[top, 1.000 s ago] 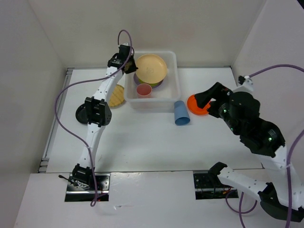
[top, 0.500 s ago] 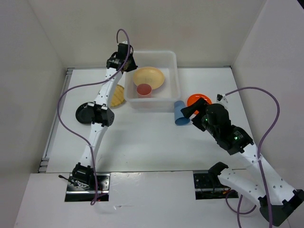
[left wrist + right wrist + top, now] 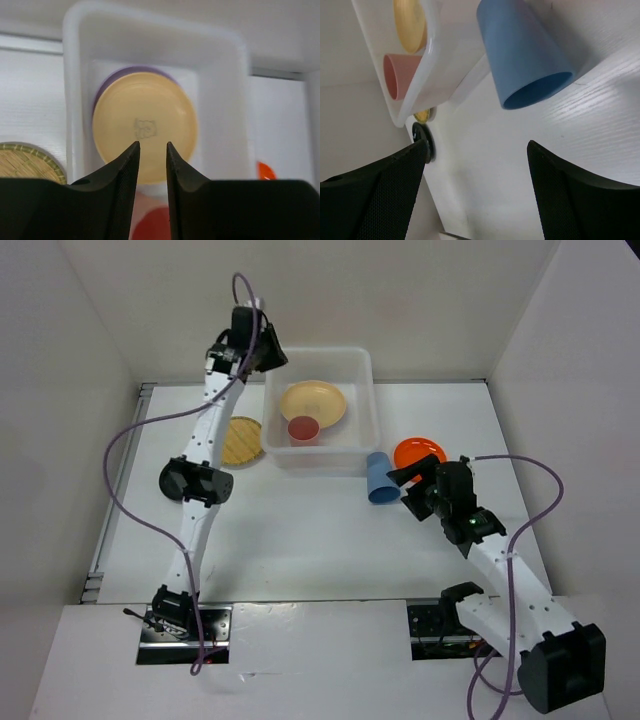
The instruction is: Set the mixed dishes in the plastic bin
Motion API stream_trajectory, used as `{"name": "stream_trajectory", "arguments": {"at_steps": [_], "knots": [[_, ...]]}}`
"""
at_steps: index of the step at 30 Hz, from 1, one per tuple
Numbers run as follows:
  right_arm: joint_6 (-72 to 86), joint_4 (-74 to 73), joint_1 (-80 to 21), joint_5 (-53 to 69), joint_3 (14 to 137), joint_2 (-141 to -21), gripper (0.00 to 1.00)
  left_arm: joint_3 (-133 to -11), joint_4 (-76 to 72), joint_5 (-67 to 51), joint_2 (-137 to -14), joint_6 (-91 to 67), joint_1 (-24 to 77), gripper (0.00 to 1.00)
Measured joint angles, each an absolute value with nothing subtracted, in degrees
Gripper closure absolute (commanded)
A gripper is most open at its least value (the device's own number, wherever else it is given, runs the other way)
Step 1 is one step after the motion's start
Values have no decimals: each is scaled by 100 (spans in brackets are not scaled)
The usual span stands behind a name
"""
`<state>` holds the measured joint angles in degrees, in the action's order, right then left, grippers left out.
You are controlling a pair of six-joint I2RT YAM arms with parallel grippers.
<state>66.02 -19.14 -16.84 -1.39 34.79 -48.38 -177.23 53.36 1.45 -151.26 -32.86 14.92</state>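
The left gripper (image 3: 252,337) is at the upper left of the top view, over the bin's (image 3: 371,390) far left corner. Its jaws are open just a crack and hold nothing. Below them in the bin lies a tan plate (image 3: 145,125) on a purple plate (image 3: 119,76). A pink cup (image 3: 303,430) stands there too, mouth up.

The right gripper (image 3: 476,150) is spread wide and holds nothing. It is near the blue cup (image 3: 522,55).

The table (image 3: 300,540) is white and flat. White walls (image 3: 400,300) stand around it.

The blue cup lies on its side just right of the bin. In the top view its long way runs up and down, with the mouth toward the bottom. An orange plate (image 3: 420,451) lies flat to its right. A woven plate (image 3: 242,440) lies left of the bin.
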Motion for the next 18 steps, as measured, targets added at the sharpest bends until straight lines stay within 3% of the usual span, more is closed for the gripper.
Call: {"name": "stream_trajectory", "arguments": {"at_steps": [10,15,18], "knots": [[6866,-609,-1035,1048,3105,-6449,19,-18000,4799,-1837,-11736,-3332,484,61],[6969,-255,-1035,1267,3116,-6718,19,-18000,4823,-2650,-11214,-3334,207,60],[7074,-38,-1035,1339,3146,-7120,25,-17992,4995,-2895,-11323,-3332,231,59]]}}
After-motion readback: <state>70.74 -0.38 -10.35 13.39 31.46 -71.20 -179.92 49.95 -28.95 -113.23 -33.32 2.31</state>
